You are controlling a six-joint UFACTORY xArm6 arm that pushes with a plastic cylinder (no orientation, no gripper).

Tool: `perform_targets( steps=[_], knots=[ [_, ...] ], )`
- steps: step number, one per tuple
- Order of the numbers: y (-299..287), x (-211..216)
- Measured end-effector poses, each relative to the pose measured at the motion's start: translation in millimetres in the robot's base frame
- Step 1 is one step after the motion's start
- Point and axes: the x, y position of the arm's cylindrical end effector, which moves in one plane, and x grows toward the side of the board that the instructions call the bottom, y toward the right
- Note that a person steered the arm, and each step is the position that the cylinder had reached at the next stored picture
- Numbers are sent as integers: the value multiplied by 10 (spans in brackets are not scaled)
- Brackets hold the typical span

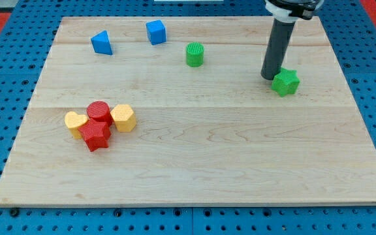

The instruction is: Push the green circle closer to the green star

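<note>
The green circle (194, 54) stands near the view's top, a little right of centre. The green star (285, 82) lies to its right and slightly lower, at the view's upper right. My tip (269, 77) rests on the board right against the star's left side, between the two green blocks but far closer to the star. The rod rises straight up out of the view's top.
A blue triangle (101, 43) and a blue cube (155, 31) sit at the upper left. At the left a cluster holds a yellow heart (76, 122), a red circle (99, 111), a red star (95, 135) and a yellow hexagon (123, 118). The wooden board (240, 163) lies on a blue pegboard.
</note>
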Motion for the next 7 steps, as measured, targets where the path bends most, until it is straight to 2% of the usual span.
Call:
perform_targets(
  steps=[1,2,3,4,5,7],
  knots=[
    [244,42],
    [-54,-656],
    [-633,-1255],
    [-1470,-1164],
    [-1751,-709],
    [-1180,215]
  ],
)
